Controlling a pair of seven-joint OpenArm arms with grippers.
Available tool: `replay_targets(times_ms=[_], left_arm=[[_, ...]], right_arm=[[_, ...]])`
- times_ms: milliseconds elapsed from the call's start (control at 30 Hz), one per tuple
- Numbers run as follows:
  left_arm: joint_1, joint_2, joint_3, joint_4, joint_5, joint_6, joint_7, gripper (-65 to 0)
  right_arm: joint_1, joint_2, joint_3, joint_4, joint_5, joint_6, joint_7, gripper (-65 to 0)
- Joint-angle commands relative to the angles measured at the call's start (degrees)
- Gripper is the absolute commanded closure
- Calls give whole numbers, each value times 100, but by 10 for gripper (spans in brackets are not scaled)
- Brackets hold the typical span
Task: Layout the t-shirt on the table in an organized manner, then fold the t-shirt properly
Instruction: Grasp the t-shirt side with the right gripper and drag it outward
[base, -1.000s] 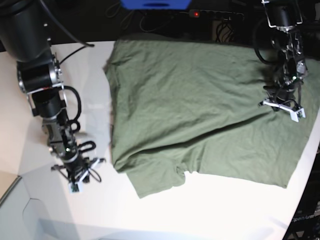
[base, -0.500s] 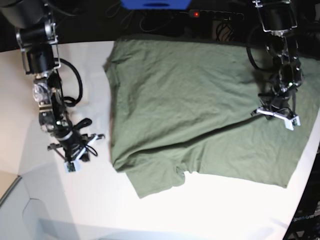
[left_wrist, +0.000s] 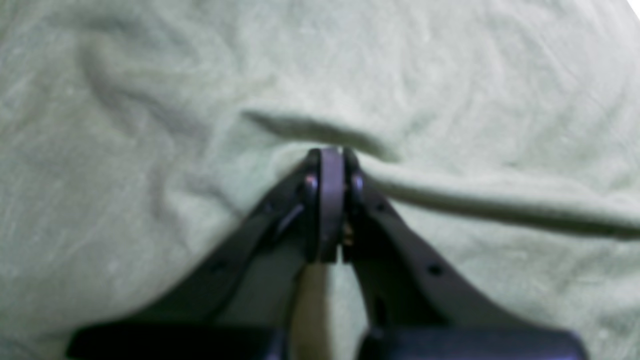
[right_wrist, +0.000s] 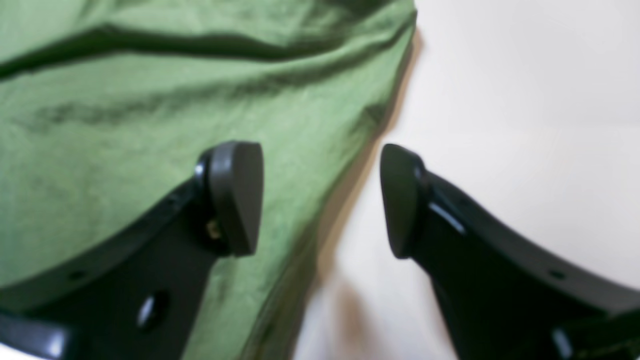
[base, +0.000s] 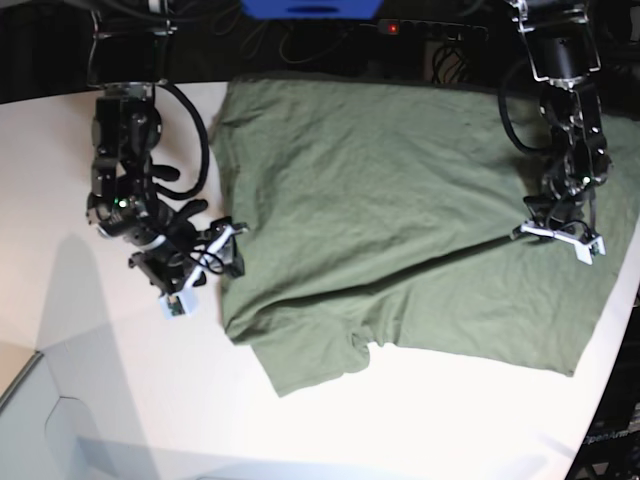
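The olive-green t-shirt (base: 400, 200) lies spread on the white table (base: 400, 430), with a long crease across its middle. My right gripper (base: 222, 262) is at the shirt's left edge and stands open. In the right wrist view this gripper (right_wrist: 320, 200) straddles the edge of the t-shirt (right_wrist: 125, 125), one finger over cloth and the other over bare table (right_wrist: 500, 100). My left gripper (base: 555, 232) rests on the shirt's right part. In the left wrist view this gripper (left_wrist: 330, 152) is shut, with a raised ridge of t-shirt (left_wrist: 475, 200) running from its tips.
A black power strip (base: 430, 28) with a red light, a blue object (base: 310, 8) and cables lie behind the table's far edge. The table's curved edge (base: 612, 320) runs close by the shirt's right side. A pale panel (base: 30, 400) sits at the lower left.
My right arm has swung from the table's front left up to the shirt's left edge, and its jaws have opened. The left gripper has shifted slightly on the shirt, staying shut.
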Motion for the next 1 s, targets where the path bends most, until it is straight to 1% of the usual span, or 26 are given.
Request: replay_targets(times_ms=[0, 67, 267, 333, 367, 400, 533, 600, 633, 700, 800, 833, 900, 967], left_arm=[[-99, -58, -18, 86, -2, -10, -68, -1], [-99, -58, -18, 86, -2, -10, -68, -1], [-99, -67, -26, 86, -2, -10, -68, -1], [-99, -67, -26, 86, -2, -10, -68, -1], [-99, -67, -26, 86, -2, -10, -68, -1], [-99, -58, -26, 86, -2, -10, -68, -1], [-99, -50, -26, 86, -2, -10, -68, -1], [-99, -50, -26, 86, -2, -10, -68, -1], [-99, -50, -26, 86, -2, -10, -68, -1], [-90, -50, -26, 95, -2, -10, -68, -1], [-73, -50, -26, 95, -2, -10, -68, -1], [-73, -50, -26, 112, -2, -10, -68, -1], [-55, -50, -26, 130, -2, -10, -68, -1], [-55, -67, -26, 130, -2, -10, -68, -1]], right_arm=[[60, -23, 86, 7, 43, 38, 40, -381], [42, -93, 148, -177, 43, 38, -4, -381], [-20, -93, 121, -617, 52, 47, 31, -380], [-28, -102, 113, -617, 52, 56, 31, -365], [-37, -119, 113, -617, 52, 56, 31, -342], [-55, -181, 104, -617, 52, 82, 40, -302], [-55, -322, 104, -626, 52, 460, 5, -98], [-37, -445, 95, -626, 52, 601, 5, -18], [-20, -462, 95, -626, 43, 618, -4, 0], [-2, -462, -37, -617, 43, 618, -4, 0], [139, -401, -547, -608, 16, 601, -4, 0], [174, -304, -740, -608, -63, 574, -4, 0], [227, -225, -1268, -608, -467, 355, 31, 0], [376, -216, -1778, -626, -1118, 108, 49, 0]])
